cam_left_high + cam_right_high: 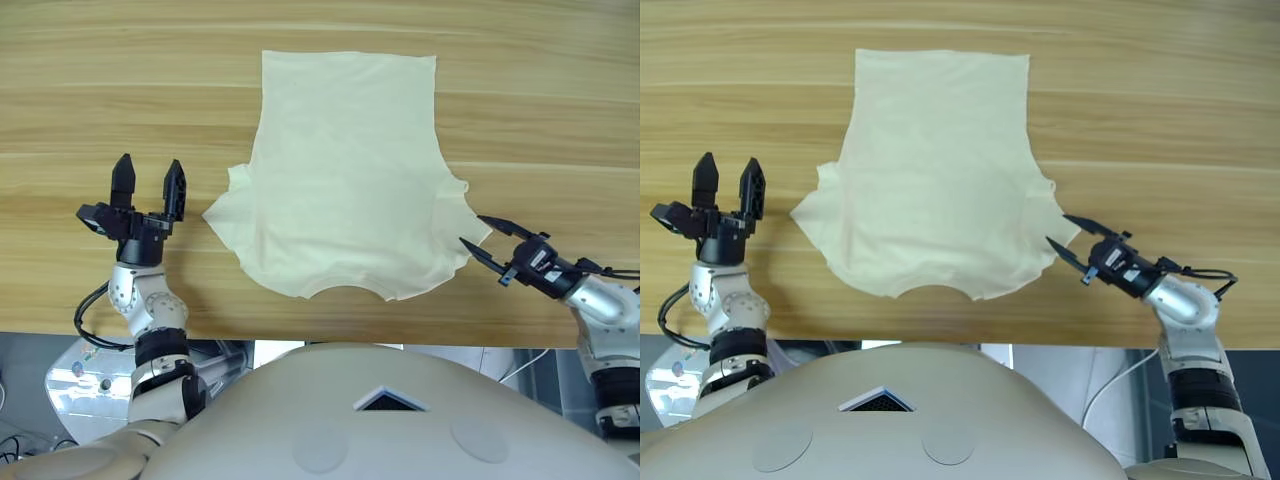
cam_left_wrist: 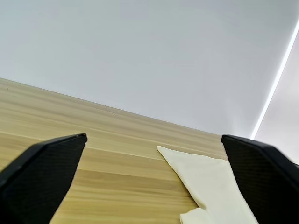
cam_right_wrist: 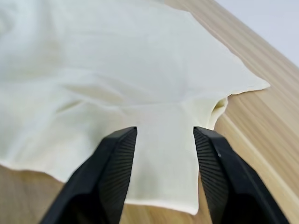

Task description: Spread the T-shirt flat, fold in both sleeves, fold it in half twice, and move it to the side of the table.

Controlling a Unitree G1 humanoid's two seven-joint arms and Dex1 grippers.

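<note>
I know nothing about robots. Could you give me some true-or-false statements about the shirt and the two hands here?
1. The T-shirt lies spread out on the table. True.
2. The left hand is clamped on a sleeve. False: it is open, beside the shirt, not touching it.
3. The right hand is open, pointing at the right sleeve. True.
4. The collar lies on the far side from the robot. False: it is nearest the robot.

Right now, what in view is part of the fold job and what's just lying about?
Job: pale yellow fabric T-shirt, spread out; left gripper, open, beside one sleeve; right gripper, open, at the other sleeve.
Other: light wooden table underneath.
</note>
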